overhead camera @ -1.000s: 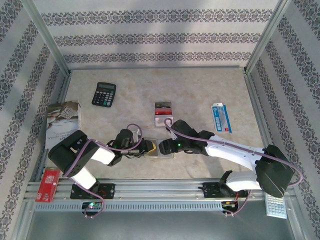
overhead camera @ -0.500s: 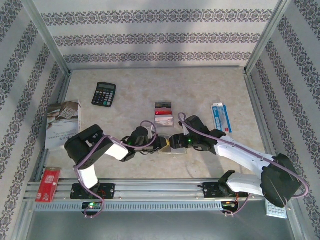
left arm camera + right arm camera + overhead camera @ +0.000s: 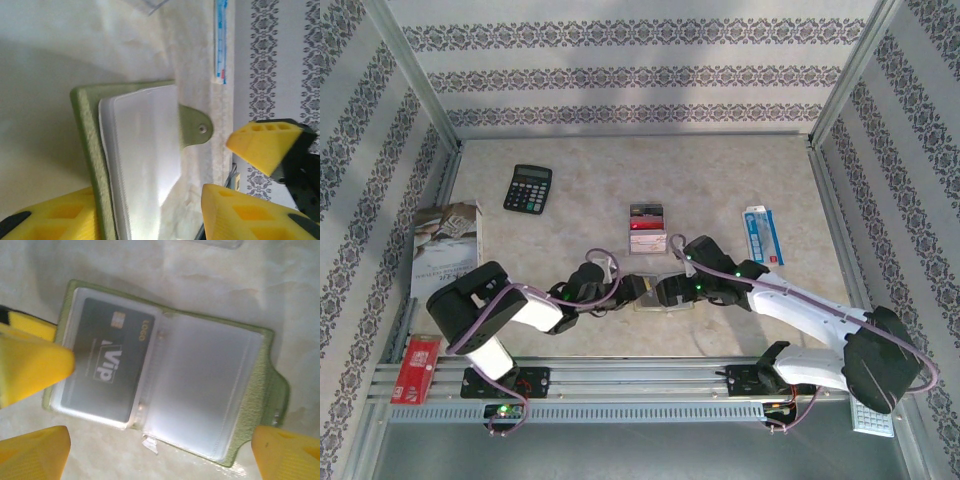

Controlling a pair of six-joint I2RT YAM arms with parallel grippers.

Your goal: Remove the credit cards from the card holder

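Presently the card holder [image 3: 170,385] is laid open flat on the table [image 3: 570,170], near its front edge, between the two arms. A dark grey card [image 3: 107,377] is seen in one clear pocket. Other credit cards [image 3: 647,228] are laid just beyond the holder. Right jaws are spread wide astride the holder. Left jaws are parted, with one finger [image 3: 50,220] at the green edge.

- The olive-green card holder [image 3: 86,150] lies on the pale table [image 3: 50,50], with its clear pockets [image 3: 145,150] on top and its snap tab [image 3: 195,130] pointing right.
- The left gripper [image 3: 145,210] has its yellow fingers [image 3: 45,217] apart, one on each side of the holder.
- A blue-and-white packet [image 3: 221,40] lies beyond.
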